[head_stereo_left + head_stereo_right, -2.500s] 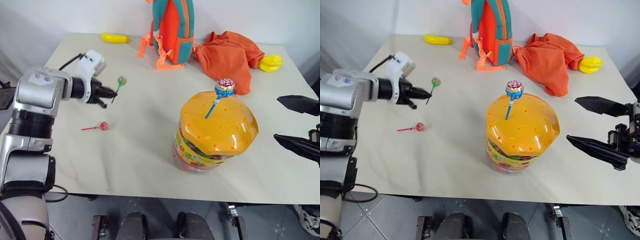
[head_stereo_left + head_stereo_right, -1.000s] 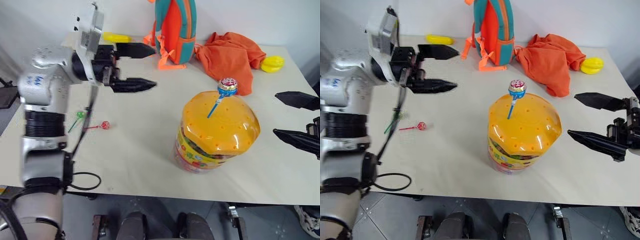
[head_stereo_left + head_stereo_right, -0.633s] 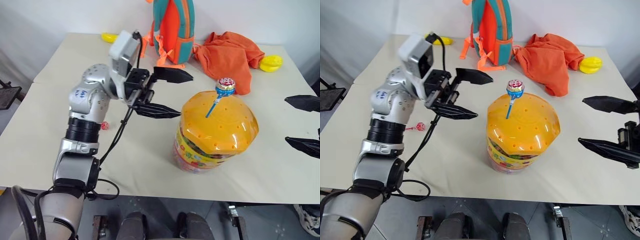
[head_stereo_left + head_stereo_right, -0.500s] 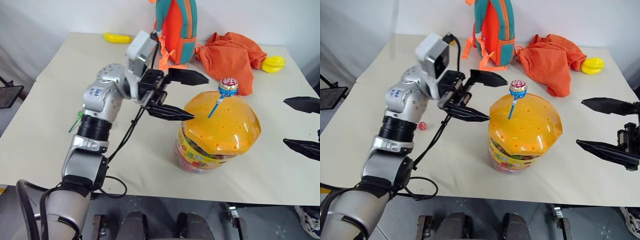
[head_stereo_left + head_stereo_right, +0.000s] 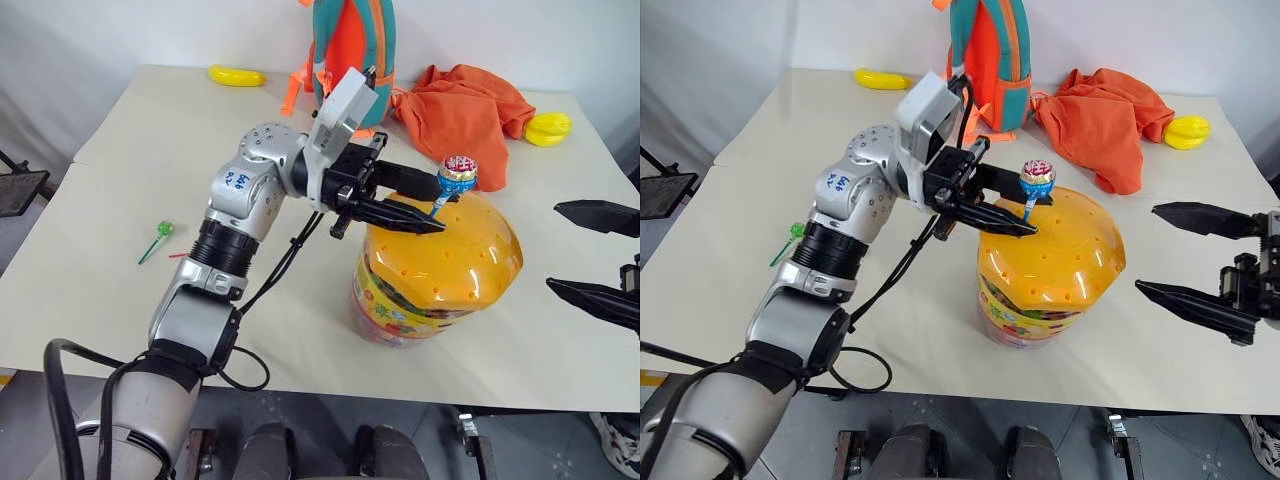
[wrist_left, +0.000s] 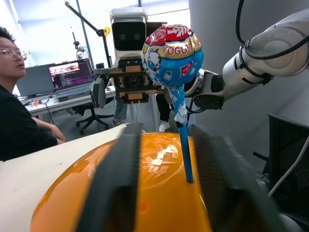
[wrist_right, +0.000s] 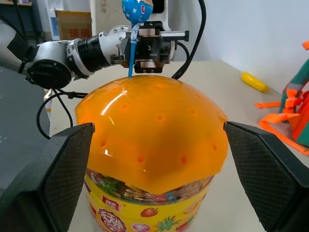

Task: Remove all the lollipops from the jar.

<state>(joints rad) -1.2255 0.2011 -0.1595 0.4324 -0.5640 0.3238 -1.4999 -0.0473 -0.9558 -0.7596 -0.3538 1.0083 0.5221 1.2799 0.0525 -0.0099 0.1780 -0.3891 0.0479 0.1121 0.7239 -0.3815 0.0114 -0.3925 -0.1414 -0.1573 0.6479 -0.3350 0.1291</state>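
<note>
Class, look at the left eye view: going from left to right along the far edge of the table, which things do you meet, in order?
Yellow banana toy → backpack → orange cloth → second yellow toy.

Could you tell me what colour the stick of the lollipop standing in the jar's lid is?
Blue; the lollipop shows it best in the left wrist view.

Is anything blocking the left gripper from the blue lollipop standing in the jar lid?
Nothing visible does. The left gripper has a finger on each side of the blue lollipop stick, just above the jar lid.
</note>
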